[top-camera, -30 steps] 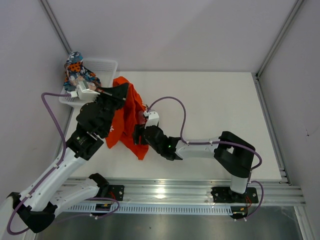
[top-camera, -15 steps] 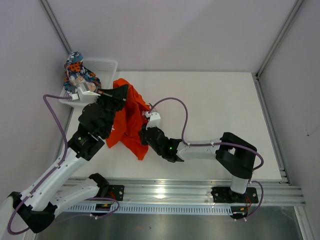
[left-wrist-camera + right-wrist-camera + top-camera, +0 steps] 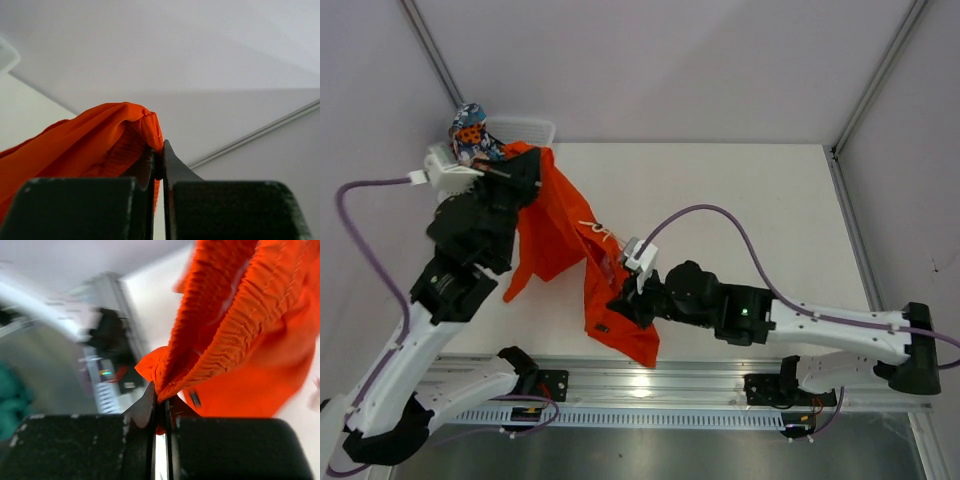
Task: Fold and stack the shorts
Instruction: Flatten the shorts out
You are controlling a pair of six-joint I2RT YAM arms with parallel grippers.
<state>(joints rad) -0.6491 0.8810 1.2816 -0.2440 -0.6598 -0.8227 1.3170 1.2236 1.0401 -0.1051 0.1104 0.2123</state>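
The step in hand looks like the opening of the fold: the orange shorts are lifted off the table and strung between the two arms, ready to be spread flat. The left gripper is up at the far left, jaws pinched together on a bunched edge of the orange cloth; its wrist view shows the fabric pressed between the closed tips. The right gripper sits nearer and toward the middle, clamped on the gathered elastic waistband, and its wrist view shows the ribbed band nipped between its shut tips. The cloth runs on a slant from the far-left grip down to the near-middle grip, with loose folds hanging under both and the white drawstring dangling between them. The printed shorts lie heaped at the left end of the white mesh basket at the far left, not yet taken out. By my judgement the next move calls for drawing the two grips apart to pull the waistband taut, then lowering the garment onto bare table so it lies flat, without the hanging folds tucking under. A small dark tag shows on the orange fabric in the right wrist view, but nothing on it can be read, and no brand or other writing is legible anywhere.
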